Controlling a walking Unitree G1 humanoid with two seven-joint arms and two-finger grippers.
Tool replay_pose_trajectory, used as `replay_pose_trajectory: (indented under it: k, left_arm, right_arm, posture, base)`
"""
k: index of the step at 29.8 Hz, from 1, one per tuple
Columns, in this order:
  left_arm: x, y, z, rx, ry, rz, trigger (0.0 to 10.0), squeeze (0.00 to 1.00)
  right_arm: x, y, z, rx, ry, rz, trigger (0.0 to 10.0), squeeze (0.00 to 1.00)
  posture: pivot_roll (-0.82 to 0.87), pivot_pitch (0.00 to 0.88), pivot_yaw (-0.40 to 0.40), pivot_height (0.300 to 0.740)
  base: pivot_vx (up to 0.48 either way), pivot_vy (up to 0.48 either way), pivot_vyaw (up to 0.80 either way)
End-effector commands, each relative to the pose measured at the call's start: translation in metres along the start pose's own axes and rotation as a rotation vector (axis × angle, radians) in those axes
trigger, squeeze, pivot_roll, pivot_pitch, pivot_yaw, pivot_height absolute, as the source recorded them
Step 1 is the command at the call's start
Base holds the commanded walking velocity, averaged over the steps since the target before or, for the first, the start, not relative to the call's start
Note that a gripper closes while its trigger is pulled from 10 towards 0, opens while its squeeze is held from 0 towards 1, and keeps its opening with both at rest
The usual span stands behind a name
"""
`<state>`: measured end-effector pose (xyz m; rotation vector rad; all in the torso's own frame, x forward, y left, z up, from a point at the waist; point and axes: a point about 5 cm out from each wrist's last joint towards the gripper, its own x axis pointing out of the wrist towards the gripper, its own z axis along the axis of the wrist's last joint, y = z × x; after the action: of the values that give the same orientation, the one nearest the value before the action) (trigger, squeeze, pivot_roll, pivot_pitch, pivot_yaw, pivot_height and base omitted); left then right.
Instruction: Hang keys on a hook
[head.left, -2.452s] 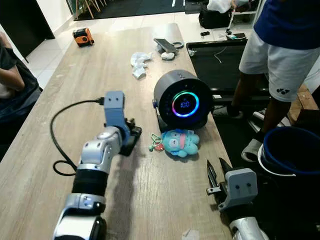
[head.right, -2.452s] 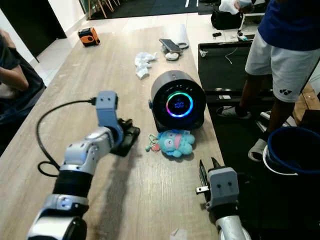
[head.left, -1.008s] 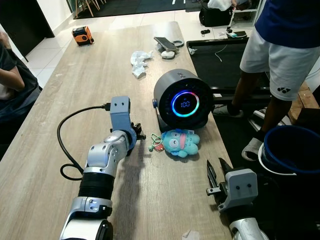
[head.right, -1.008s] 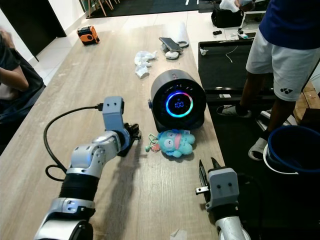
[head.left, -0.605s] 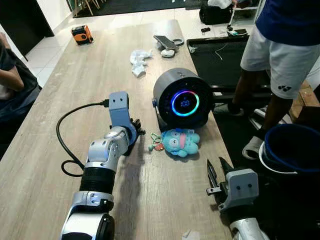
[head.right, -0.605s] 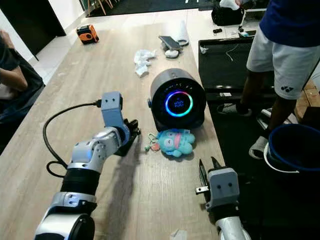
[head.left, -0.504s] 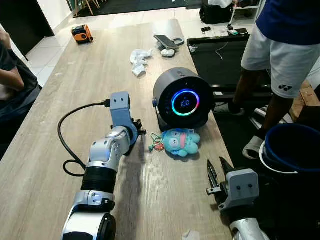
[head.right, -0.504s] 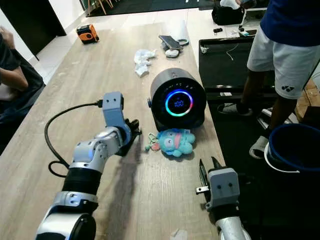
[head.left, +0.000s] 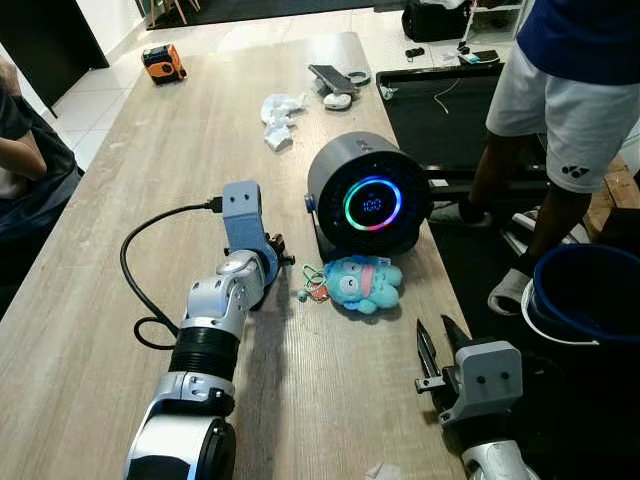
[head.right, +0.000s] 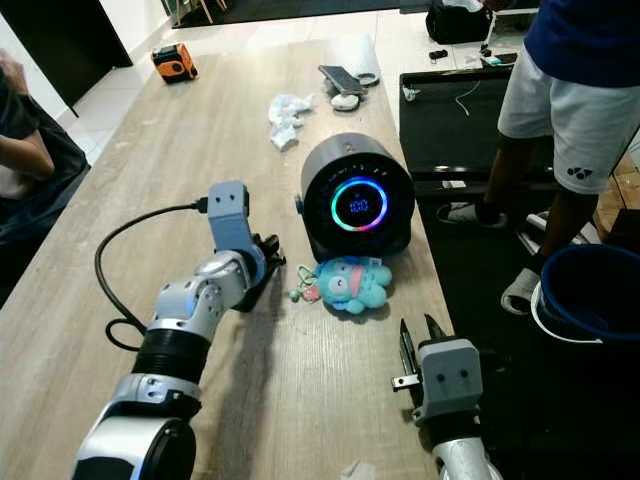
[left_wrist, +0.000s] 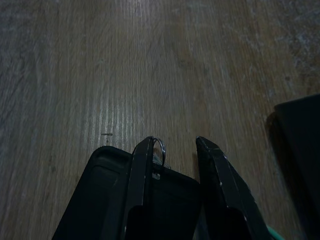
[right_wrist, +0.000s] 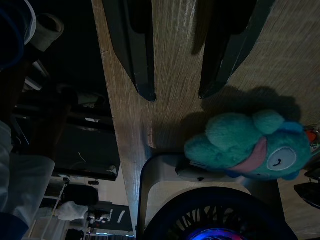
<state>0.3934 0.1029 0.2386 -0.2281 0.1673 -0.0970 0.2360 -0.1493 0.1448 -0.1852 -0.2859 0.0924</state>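
While the keys (head.left: 313, 290) lie ungrasped on the table (head.left: 150, 150) beside their blue plush charm (head.left: 362, 284), the left gripper (head.left: 279, 258) rests just short of them, fingers parted. Right gripper (head.left: 436, 350) waits nearby, released. Picking and hanging remain.

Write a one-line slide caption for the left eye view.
Left hand reaches toward the keys beside a teal plush keychain on a wooden table, before a glowing round speaker.
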Motion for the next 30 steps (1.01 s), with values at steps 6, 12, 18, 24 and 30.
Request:
replay_pose_trajectory:
  k: [6, 12, 18, 24, 30]
  left_arm:
    - [0.003, 0.015, -0.004, 0.045, 0.003, 0.065, 4.4, 0.00]
    - [0.002, 0.023, -0.004, 0.074, -0.006, 0.075, 4.0, 0.00]
    - [0.001, 0.031, -0.003, 0.099, -0.014, 0.086, 3.3, 0.00]
    - [-0.003, 0.039, 0.002, 0.119, -0.039, 0.099, 9.1, 0.00]
    - [-0.021, 0.053, 0.051, 0.059, -0.245, 0.123, 10.0, 0.00]
  right_arm:
    - [-0.016, 0.006, -0.032, 0.021, 0.191, 0.016, 10.0, 0.00]
    - [-0.016, 0.006, -0.032, 0.021, 0.191, 0.015, 10.0, 0.00]
    - [-0.014, 0.005, -0.032, 0.021, 0.188, 0.017, 10.0, 0.00]
    - [-0.010, 0.004, -0.032, 0.018, 0.182, 0.020, 10.0, 0.00]
    - [-0.002, 0.000, -0.031, 0.008, 0.162, 0.017, 10.0, 0.00]
  posture:
    - [0.05, 0.380, 0.204, 0.740]
    - [0.05, 0.376, 0.202, 0.740]
    - [0.05, 0.370, 0.196, 0.740]
    - [0.04, 0.354, 0.188, 0.740]
    - [0.04, 0.316, 0.173, 0.740]
  base:
    - [0.000, 0.000, 0.00]
    - [0.000, 0.000, 0.00]
    - [0.000, 0.000, 0.00]
    - [0.000, 0.000, 0.00]
    - [0.000, 0.000, 0.00]
